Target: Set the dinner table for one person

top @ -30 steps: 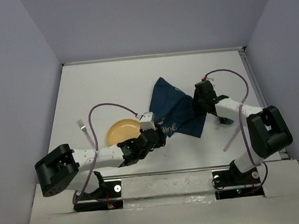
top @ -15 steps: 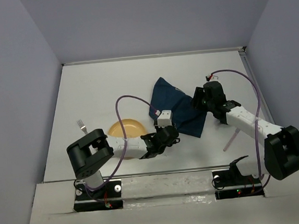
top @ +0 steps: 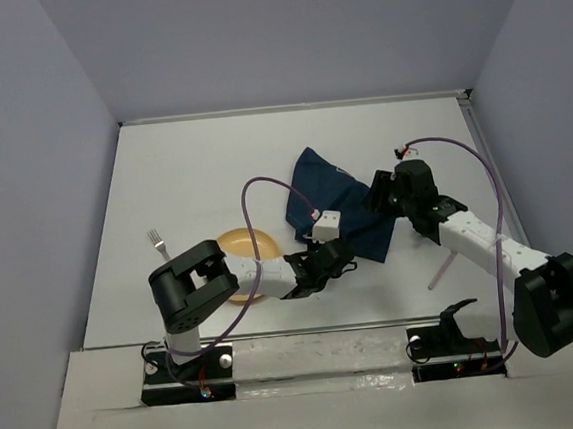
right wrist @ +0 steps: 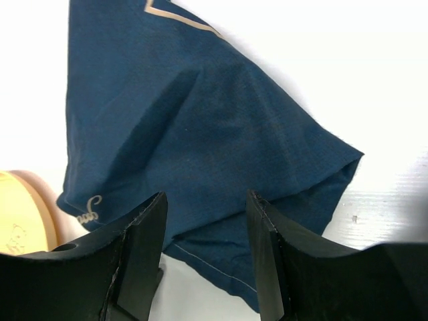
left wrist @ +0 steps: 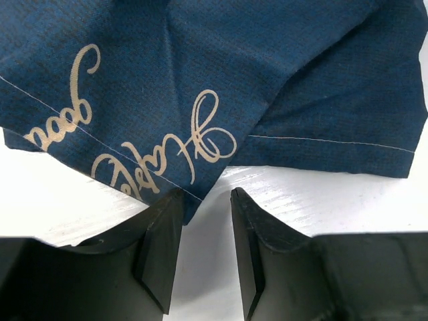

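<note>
- Left wrist view: left gripper parted, grasping nothing, fingertips at the navy placemat's near corner.
- Right gripper released, above the placemat's right fold.
- Dinner table: bare white beyond; yellow plate, fork left.

Bare dinner table beyond placemat

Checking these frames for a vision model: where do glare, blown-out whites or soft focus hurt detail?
Left wrist view: the dinner table is nearly blown out with streaky glare below the sharply woven dark blue placemat; the left end effector is slightly soft. Right wrist view: the tabletop is washed to plain white and the yellow plate is blurred. Top view: even lighting, faint shadows.
</note>
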Motion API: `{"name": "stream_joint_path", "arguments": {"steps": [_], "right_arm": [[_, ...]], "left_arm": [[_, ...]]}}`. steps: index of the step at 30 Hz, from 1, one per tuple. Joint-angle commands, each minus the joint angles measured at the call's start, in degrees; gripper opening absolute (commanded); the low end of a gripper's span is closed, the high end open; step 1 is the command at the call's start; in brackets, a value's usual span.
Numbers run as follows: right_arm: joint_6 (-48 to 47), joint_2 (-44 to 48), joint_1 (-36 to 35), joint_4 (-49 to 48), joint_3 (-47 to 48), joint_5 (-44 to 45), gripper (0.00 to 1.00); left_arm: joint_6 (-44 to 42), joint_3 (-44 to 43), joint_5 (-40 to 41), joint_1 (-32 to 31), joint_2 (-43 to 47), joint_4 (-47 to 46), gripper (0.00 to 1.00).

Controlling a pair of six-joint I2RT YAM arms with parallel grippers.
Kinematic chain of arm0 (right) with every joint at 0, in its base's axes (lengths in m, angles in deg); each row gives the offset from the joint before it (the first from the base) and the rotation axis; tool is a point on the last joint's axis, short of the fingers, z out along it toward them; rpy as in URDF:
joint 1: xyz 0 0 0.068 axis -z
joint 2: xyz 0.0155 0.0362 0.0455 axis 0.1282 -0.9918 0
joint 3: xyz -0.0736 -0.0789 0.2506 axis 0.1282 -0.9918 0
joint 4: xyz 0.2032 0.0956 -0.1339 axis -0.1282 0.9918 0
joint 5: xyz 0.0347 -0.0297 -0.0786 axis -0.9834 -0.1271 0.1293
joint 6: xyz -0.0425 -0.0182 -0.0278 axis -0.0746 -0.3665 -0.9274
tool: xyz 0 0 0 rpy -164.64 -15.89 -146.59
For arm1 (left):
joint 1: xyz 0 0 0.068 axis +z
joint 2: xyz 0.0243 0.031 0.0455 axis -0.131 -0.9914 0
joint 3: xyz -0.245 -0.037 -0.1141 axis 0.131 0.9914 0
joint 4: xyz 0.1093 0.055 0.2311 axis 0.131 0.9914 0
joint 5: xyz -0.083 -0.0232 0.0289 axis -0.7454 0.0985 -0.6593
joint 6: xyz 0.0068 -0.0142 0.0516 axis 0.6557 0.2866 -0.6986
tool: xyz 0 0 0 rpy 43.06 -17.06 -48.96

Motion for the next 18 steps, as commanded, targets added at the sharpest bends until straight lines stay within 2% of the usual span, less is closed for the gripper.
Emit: {"name": "stream_joint_path", "arguments": {"steps": [1, 5, 6, 7, 9, 14, 15, 18], "right_arm": [[-0.89, 2.82, 0.06, -3.62, -1.28, -1.93, 0.56], [-0.55, 4.66, 0.06, -3.53, -2.95, -2.45, 0.56], [-0.46, 5.45, 0.06, -3.53, -3.30, -2.46, 0.56], [-0.46, 5.89, 0.06, -3.36, -4.00, -4.11, 0.56], [-0.37, 7.47, 0.06, -2.83, -4.88, -4.57, 0.56], [-0.89, 11.25, 0.06, -0.81, -7.78, -4.65, 0.56], [-0.90, 12.39, 0.06, -0.20, -8.05, -4.65, 0.56], [-1.16, 13.45, 0.06, 0.34, -8.58, -4.92, 0.56]], "left_arm": [[-0.62, -0.79, 3.45, -0.30, -1.20, 3.01, 0.48], [-1.59, -0.96, 3.89, -0.22, -1.63, 3.35, 0.48], [-1.68, -1.05, 3.98, -0.22, -1.98, 3.44, 0.45], [-1.94, -1.31, 4.32, -0.22, -2.33, 3.62, 0.30], [-2.03, -1.66, 4.94, -0.22, -3.04, 4.58, 0.27], [-2.38, -1.23, 7.75, -0.30, -1.38, 5.73, 0.32], [-2.38, -0.79, 8.28, -0.22, -0.76, 5.73, 0.40], [-3.61, -0.26, 8.55, -0.22, 0.82, 4.94, 0.49]]}}
